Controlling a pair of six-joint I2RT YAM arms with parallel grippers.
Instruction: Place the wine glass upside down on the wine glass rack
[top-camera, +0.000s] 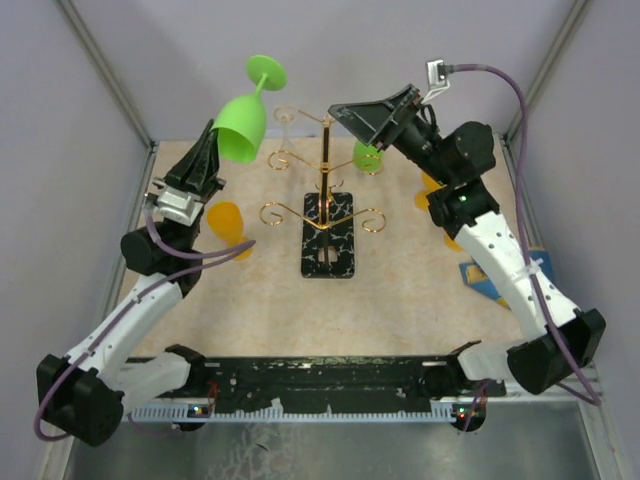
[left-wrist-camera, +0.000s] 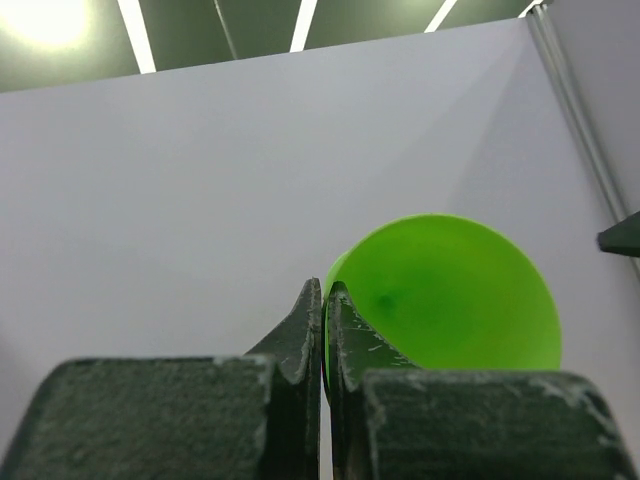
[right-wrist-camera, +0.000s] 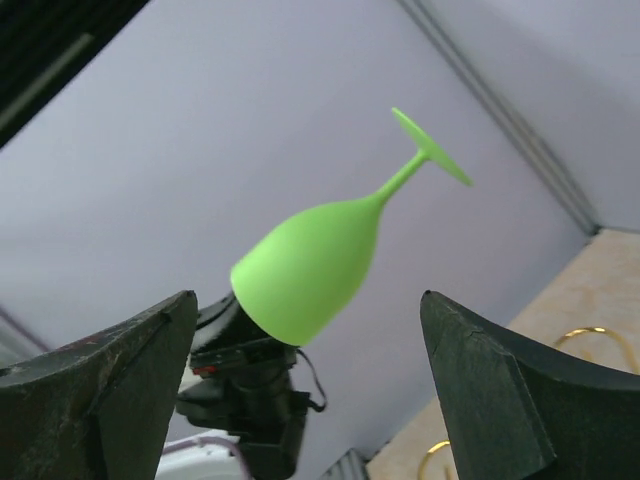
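The left gripper (top-camera: 212, 142) is raised above the table (top-camera: 400, 290), its two fingers pressed almost together. Between them is the thin rim of the green wine glass (top-camera: 242, 125). In the left wrist view the fingertips of the left gripper (left-wrist-camera: 322, 295) nip the edge of the bowl. The round green bowl of the wine glass (left-wrist-camera: 450, 290) swells out just to the right of the fingers, against a pale wall.

From above, the glass sticks out beyond the left fingertips. It is tilted, with the bowl nearest the fingers and the stem and flat foot pointing up and away from them. It hangs in the air, to the left of the wine glass rack (top-camera: 326, 190) and apart from it.

The rack is a thin gold pole with curled arms on a black, white-veined base (top-camera: 329, 245). It stands on the table between the two grippers.

The right gripper (top-camera: 365, 120) is also raised, just to the right of the rack's top, with its fingers spread wide and nothing in them. In the right wrist view the right gripper (right-wrist-camera: 305, 297) frames the wine glass (right-wrist-camera: 310, 265), which sits well beyond the fingertips. Gold curls of the rack (right-wrist-camera: 598, 336) show past the right-hand finger.

A second green glass (top-camera: 368, 157) shows just below the right fingers. An orange glass (top-camera: 226, 222) stands on the table behind the left fingers, beside the wrist.
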